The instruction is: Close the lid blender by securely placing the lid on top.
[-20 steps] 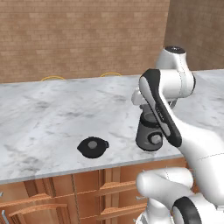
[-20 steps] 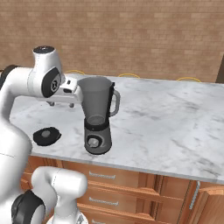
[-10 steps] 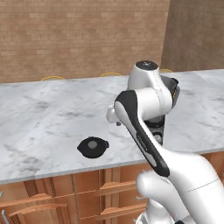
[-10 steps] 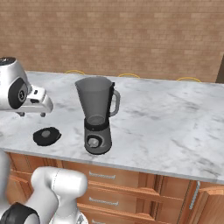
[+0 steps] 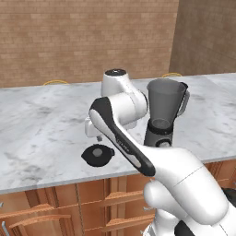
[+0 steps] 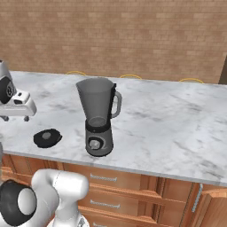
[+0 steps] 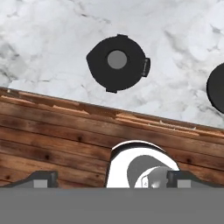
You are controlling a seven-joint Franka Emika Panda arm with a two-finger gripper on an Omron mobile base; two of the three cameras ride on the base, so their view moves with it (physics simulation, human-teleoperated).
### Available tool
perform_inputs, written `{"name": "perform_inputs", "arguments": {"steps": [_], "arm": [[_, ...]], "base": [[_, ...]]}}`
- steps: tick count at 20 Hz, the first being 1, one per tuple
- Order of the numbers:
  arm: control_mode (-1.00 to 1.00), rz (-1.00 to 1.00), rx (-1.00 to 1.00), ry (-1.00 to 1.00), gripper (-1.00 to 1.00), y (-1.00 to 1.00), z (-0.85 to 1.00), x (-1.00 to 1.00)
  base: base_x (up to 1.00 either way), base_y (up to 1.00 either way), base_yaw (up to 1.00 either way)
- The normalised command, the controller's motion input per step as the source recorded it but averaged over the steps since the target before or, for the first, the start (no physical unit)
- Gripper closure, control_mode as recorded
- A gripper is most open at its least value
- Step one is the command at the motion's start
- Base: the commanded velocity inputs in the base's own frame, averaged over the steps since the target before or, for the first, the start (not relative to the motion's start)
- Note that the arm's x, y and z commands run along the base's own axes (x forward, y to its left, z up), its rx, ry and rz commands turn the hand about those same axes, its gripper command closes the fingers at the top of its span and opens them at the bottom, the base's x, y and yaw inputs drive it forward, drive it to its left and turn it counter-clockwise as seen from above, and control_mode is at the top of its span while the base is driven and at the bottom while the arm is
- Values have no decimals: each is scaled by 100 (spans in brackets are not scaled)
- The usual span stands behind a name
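Observation:
The lid [image 7: 117, 62], a flat black disc with a grey centre knob and a small tab, lies on the marble counter near its front edge [image 5: 97, 154] [image 6: 47, 138]. The blender [image 5: 163, 115] [image 6: 99, 117] stands upright to the lid's right, its smoky jar open at the top; its dark base shows at the right edge of the hand view [image 7: 217, 87]. My gripper [image 7: 113, 179] hangs above the lid and the counter's front edge, open, fingertips wide apart with nothing between them. Its white hand shows over the lid [image 5: 95, 134] [image 6: 16, 116].
The marble counter [image 5: 41, 129] runs left to right, with wooden drawers [image 7: 61, 131] under its front edge. A brick wall [image 6: 133, 35] stands behind it. My own arm [image 5: 124, 138] passes between the lid and the blender.
The arm has swung left, away from the blender, bringing the hand over the lid. Lid and blender have not moved.

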Motion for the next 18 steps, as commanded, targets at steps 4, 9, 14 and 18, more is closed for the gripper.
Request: {"name": "perform_inputs", "arguments": {"steps": [4, 9, 14, 18], "arm": [[-100, 3, -5, 13, -100, 10, -39, 2], [-100, 2, -5, 10, -100, 8, -48, 15], [-100, 2, -1, 5, -100, 4, -43, 11], [-100, 1, 0, 1, -100, 0, -40, 8]], "base": [[0, 0, 0], [0, 0, 0], [0, 0, 0], [0, 0, 0]]}}
